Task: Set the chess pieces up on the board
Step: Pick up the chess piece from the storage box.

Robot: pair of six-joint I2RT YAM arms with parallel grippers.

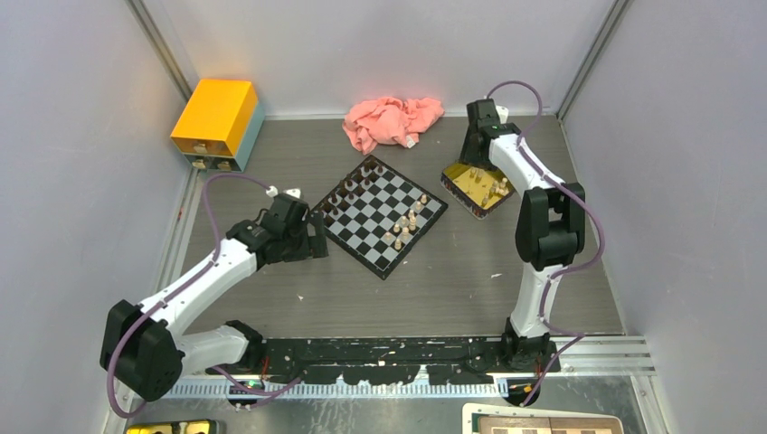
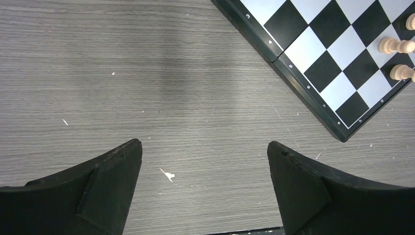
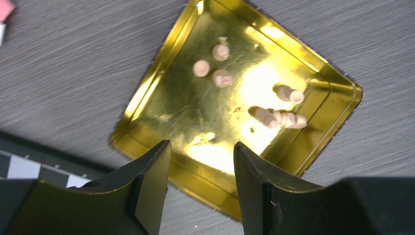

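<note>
- far L corner: yellow drawer box, well beyond the L claw, apart from it.
- L claw: jaws wide apart, nothing btwn them; only bare table below.
- board: mid-table, set diamond-wise. Its L corner is just beside the L claw, not touching. In wrist view the board edge lies ahead & to R of the fingertips.
- dark pieces: rows along board's far-L edge, ahead of L claw.
- pale pieces: bunched toward board's R side, across the board from L claw.
- pink cloth: crumpled by back wall, to L of R claw, well apart.
- yellow tray: just R of board's R corner, directly under R claw.
- tray pieces: pale, loose on tray floor, all ahead of R fingertips; three seen end-on, others at a slant.
- R claw: jaws apart, nothing btwn them; hangs over tray's far-L part.
- second board: brown/cream, white frame, at near edge behind R arm base.
</note>
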